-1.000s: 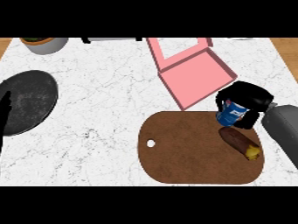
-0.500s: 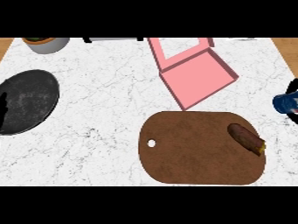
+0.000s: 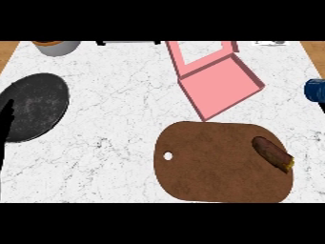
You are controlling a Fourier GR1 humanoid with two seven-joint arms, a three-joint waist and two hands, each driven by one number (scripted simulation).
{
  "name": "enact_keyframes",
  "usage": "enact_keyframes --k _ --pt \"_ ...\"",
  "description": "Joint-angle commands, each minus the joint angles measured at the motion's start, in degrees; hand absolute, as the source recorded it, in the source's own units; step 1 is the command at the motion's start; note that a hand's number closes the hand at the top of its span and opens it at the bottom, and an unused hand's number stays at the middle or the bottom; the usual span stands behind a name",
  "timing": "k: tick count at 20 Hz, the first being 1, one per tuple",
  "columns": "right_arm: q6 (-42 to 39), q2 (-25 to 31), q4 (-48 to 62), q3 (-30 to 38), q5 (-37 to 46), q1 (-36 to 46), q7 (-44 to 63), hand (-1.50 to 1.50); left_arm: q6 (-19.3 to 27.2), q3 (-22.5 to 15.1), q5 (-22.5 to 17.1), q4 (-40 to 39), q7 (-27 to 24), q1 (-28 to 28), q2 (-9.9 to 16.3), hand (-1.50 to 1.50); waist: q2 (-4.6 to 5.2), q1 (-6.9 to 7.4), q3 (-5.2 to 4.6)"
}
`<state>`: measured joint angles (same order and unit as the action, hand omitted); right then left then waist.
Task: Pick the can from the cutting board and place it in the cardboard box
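No readable text, labels, numbers or signs anywhere.

Blue can (image 3: 322,90) at right edge, beside open pink cardboard box (image 3: 218,85), off brown cutting board (image 3: 221,162).

I see white veined marble on the counter (image 3: 123,143), matt brown wood on the cutting board (image 3: 214,167), flat pink card on the box (image 3: 218,86) just above it, and a glossy blue can (image 3: 323,90).
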<state>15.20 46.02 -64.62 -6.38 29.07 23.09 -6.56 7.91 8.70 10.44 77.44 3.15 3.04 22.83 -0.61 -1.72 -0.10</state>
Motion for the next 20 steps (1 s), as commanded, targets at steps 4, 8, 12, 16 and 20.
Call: enact_keyframes --k 4,8,12,16,20 --pt "-8.31 -2.65 -10.78 1.64 -3.68 4.56 7.76 1.50 -1.83 0.01 0.27 -0.26 3.09 4.29 0.46 0.00 0.52 1.59 0.06" --pt "-10.44 -7.83 -10.47 1.61 -4.89 10.02 14.05 1.50 -2.42 1.36 -0.42 -1.77 -0.02 3.25 0.58 0.00 0.65 2.25 0.06" --pt "-10.46 -11.85 -4.43 2.08 -2.55 17.20 15.92 1.50 -2.88 0.87 0.09 -0.52 -1.80 0.20 -0.45 0.00 0.72 2.77 0.09" --pt "-10.20 -17.67 4.19 2.23 -2.49 25.02 18.94 1.50 -2.06 -0.61 2.00 0.46 0.97 2.23 -1.11 0.00 0.78 3.06 0.10" --pt "-9.81 -20.06 19.73 4.74 -2.26 35.33 15.41 1.50 -2.22 -1.05 2.23 -0.22 0.70 4.52 -1.65 0.00 1.24 4.18 0.12"
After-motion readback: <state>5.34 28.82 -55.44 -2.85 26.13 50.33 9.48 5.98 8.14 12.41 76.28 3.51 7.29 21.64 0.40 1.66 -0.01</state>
